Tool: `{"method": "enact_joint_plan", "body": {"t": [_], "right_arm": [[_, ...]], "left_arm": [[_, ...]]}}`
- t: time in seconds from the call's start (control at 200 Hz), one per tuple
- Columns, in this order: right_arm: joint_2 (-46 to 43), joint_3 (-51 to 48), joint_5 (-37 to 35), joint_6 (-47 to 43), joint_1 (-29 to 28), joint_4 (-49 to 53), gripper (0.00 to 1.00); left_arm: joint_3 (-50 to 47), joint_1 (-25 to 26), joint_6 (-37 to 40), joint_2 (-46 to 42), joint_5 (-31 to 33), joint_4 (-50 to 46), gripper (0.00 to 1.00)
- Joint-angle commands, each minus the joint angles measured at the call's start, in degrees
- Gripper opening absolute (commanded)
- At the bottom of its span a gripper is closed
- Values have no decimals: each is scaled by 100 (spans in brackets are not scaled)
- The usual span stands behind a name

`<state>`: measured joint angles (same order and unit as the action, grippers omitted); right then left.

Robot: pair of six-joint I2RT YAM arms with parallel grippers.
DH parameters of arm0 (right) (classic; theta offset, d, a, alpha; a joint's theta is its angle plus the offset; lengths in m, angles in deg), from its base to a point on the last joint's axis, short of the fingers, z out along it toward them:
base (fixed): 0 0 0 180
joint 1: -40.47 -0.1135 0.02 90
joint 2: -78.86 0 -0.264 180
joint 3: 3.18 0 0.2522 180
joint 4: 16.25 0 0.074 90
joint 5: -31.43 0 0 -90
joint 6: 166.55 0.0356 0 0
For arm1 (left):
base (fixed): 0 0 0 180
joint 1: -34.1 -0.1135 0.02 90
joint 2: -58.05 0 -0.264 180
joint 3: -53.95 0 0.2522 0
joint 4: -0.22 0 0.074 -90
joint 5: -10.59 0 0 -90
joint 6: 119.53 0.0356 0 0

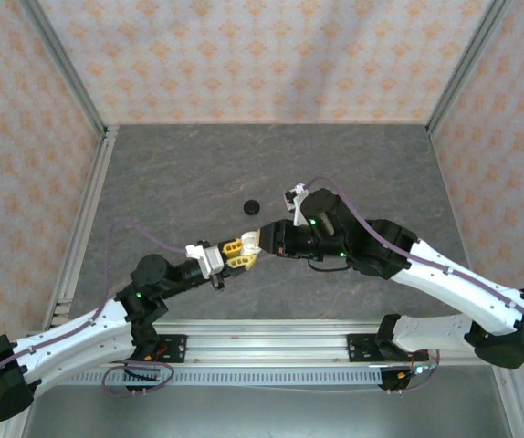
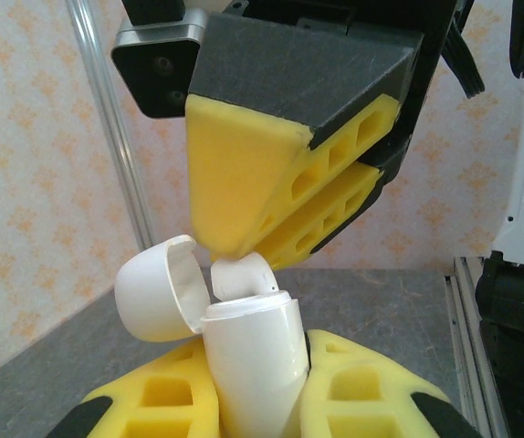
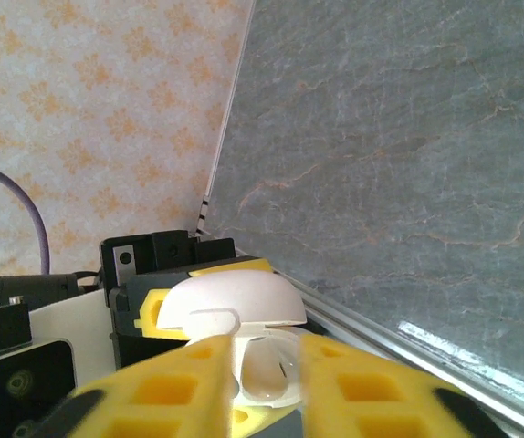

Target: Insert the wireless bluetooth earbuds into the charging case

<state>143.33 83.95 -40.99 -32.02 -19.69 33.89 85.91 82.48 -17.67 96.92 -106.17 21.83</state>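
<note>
- Left gripper (image 2: 257,388): I see its two yellow fingers clamped on the lower body of the white charging case (image 2: 253,351), which is lifted clear of the table (image 1: 353,164) near the middle of the workspace.
- Case axis: in the left wrist view the long axis runs nearly upright with a slight lean. The open mouth points up toward the right gripper (image 2: 255,255).
- Lid (image 2: 157,292): hinged back and hanging off the left side of the mouth.
- White earbud (image 2: 242,276): it sits at the case mouth, its rounded head above the rim. Its lower part is hidden inside, so I cannot tell which way it points.
- Right gripper: it comes down from above, jaws narrowly apart, tips at the earbud. They are opening, not pinching it.
- Small black object (image 1: 251,207): it lies on the table just beyond the two grippers.
</note>
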Motion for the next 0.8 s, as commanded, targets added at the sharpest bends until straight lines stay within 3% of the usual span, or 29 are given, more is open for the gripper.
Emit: {"method": "enact_joint_plan", "body": {"t": [0.0, 0.22, 0.46, 0.796], "right_arm": [[-80, 81, -191, -63, 35, 85, 39], [-341, 308, -525, -298, 215, 614, 43], [-461, 383, -447, -603, 548, 865, 43], [-461, 282, -115, -815, 1345, 1124, 42]], "left_arm": [[105, 6, -26, -86, -75, 243, 0], [160, 17, 196, -154, -188, -16, 0], [523, 91, 1038, -70, -129, -579, 0], [770, 93, 1283, 209, -584, -189, 0]]}}
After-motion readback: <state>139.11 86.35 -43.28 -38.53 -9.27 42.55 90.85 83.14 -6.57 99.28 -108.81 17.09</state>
